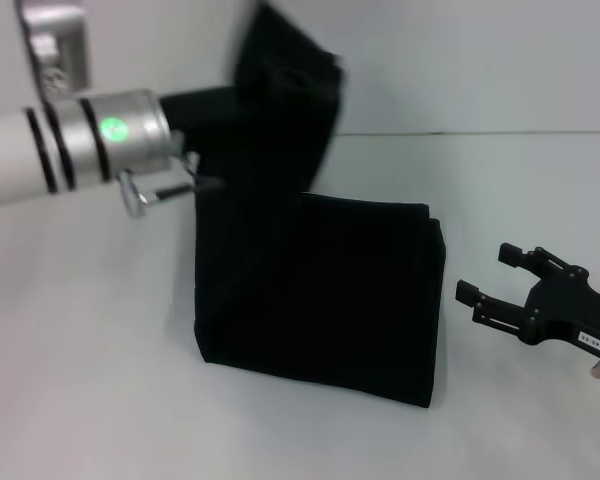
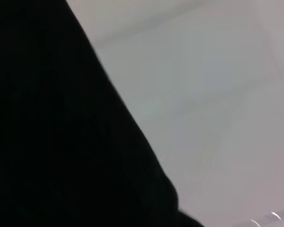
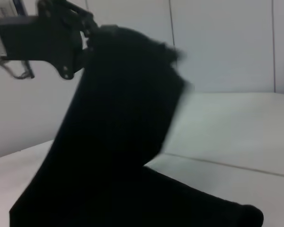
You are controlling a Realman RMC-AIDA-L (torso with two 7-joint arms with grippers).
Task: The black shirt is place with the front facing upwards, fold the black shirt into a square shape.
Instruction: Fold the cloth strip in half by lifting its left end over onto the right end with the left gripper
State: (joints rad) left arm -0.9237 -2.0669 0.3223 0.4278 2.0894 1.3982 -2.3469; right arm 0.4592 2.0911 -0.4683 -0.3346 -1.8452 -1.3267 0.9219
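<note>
The black shirt lies partly folded on the white table, and its far left part is pulled up into the air. My left gripper is raised above the back left of the table and is shut on that lifted cloth. The right wrist view shows the same gripper holding the top of the hanging black shirt. In the left wrist view the black shirt fills one side. My right gripper rests low beside the shirt's right edge, open and holding nothing.
The white table spreads bare around the shirt, and a pale wall rises behind it. My left arm's silver wrist with a green light reaches in from the left.
</note>
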